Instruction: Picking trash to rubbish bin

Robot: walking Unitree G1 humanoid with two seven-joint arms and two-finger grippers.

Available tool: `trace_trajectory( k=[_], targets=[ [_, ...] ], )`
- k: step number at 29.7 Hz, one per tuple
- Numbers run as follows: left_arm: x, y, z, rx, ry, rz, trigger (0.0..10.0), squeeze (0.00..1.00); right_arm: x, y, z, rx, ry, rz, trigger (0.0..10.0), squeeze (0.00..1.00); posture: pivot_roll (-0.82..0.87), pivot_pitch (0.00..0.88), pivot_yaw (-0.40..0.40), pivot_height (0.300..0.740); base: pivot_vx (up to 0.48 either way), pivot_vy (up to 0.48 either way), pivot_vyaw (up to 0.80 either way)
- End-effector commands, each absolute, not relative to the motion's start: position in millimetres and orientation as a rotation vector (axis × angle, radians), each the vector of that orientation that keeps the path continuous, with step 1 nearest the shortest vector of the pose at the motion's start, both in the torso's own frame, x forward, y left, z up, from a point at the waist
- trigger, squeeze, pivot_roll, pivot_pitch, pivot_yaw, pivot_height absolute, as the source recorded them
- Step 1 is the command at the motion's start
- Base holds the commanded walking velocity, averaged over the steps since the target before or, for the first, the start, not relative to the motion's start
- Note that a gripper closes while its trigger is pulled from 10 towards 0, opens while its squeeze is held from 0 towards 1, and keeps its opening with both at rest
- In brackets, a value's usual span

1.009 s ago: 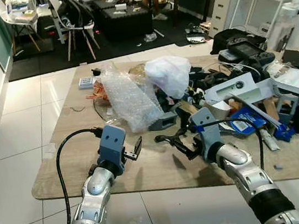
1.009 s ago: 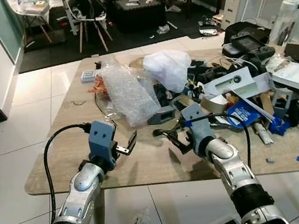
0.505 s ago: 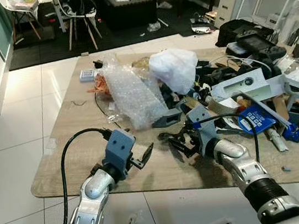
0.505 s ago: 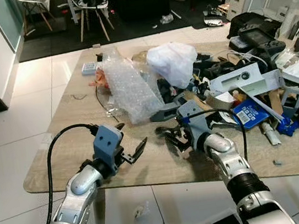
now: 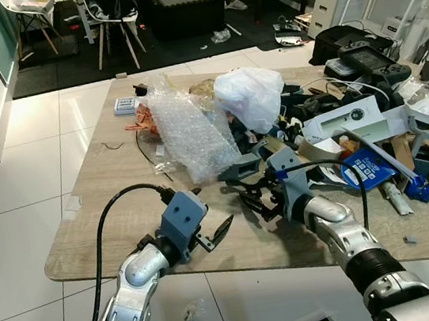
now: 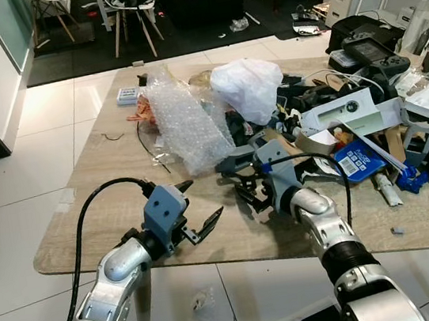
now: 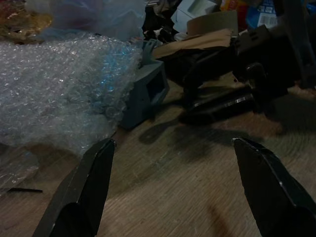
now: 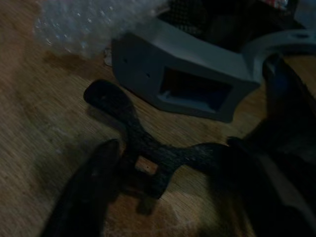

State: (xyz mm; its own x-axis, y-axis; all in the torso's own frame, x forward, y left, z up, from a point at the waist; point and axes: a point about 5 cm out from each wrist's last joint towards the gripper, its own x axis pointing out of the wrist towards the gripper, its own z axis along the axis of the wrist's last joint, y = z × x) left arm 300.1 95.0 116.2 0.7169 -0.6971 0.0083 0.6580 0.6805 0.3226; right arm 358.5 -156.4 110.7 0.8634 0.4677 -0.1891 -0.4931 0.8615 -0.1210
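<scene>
1. A sheet of bubble wrap [image 5: 189,136] lies crumpled on the wooden bench [image 5: 108,199], beside a white plastic bag [image 5: 250,101] and ahead of both arms; it is judged the likeliest trash here.
2. It looks feather-light, soft and springy, likely to collapse under a pinch and slip, so a deep bite on a bunched fold near its near edge seems the surest hold.
3. The left gripper [image 6: 195,221] hovers over the bench's near edge, fingers [image 7: 91,182] spread wide and empty.
4. The right gripper [image 5: 254,200] sits low among the clutter, fingers apart around a flat black bracket [image 8: 148,148] next to a grey plastic housing [image 8: 182,84]; whether they touch it is unclear in the dark wrist view.
5. No rubbish bin can be made out, and the pile at right is too tangled to sort.
</scene>
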Motion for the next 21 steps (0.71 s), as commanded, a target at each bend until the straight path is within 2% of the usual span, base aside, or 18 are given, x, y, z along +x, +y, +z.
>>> trace_trajectory(
  k=[1, 21],
  targets=[
    [296.0, 94.4, 115.8, 0.333, -0.137, -0.788, 10.0, 0.0, 352.0, -157.2, 92.8, -0.155, 0.235, 0.517, 0.0, 0.0, -0.08, 0.128, -0.034, 0.74, 0.0, 0.0, 0.0],
    [296.1, 88.4, 114.8, 0.335, -0.14, -0.79, 10.0, 0.0, 350.8, -161.8, 89.9, -0.159, 0.235, 0.506, 0.0, 0.0, -0.09, 0.112, -0.031, 0.74, 0.0, 0.0, 0.0]
  ],
)
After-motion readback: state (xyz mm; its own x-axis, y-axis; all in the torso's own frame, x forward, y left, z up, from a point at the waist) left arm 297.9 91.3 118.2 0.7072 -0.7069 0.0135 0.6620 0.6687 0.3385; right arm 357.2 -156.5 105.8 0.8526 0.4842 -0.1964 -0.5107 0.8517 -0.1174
